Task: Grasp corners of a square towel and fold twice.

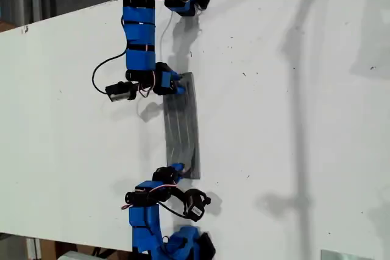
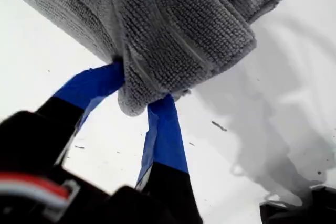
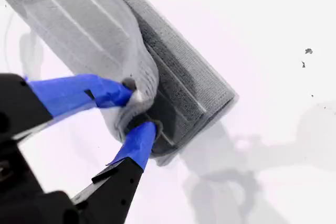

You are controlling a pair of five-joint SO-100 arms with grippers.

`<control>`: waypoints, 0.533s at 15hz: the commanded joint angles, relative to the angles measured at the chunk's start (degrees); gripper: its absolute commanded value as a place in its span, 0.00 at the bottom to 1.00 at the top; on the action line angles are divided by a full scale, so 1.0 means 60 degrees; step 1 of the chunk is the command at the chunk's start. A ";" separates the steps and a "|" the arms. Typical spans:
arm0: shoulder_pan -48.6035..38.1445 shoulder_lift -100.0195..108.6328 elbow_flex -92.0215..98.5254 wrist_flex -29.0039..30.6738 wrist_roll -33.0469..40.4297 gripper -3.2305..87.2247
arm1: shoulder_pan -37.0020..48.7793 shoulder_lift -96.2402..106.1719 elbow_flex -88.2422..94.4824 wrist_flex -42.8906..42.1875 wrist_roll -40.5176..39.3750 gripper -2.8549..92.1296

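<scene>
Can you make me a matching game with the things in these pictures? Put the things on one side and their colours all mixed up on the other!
Things:
1. towel
2. table
3. my first gripper
4. cable

Looks:
A. white
B. blue, pinching cloth
C. grey, striped
D. black, looping

Pairs: 1-C, 2-A, 3-B, 4-D.

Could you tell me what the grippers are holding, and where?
Both hold the towel: my first gripper and my second gripper each pinch a bunched corner.
</scene>
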 commanded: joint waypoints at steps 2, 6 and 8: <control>0.0278 0.0557 -0.0381 0.0659 -0.0234 0.37 | -0.0205 0.0278 -0.0322 0.0103 0.0117 0.48; 0.0117 0.0923 -0.0645 0.1128 -0.0190 0.40 | 0.0322 0.0308 -0.0103 0.0527 -0.0220 0.56; 0.0117 0.0996 -0.0615 0.1143 -0.0190 0.40 | 0.0718 0.0352 -0.0029 0.0952 -0.0527 0.59</control>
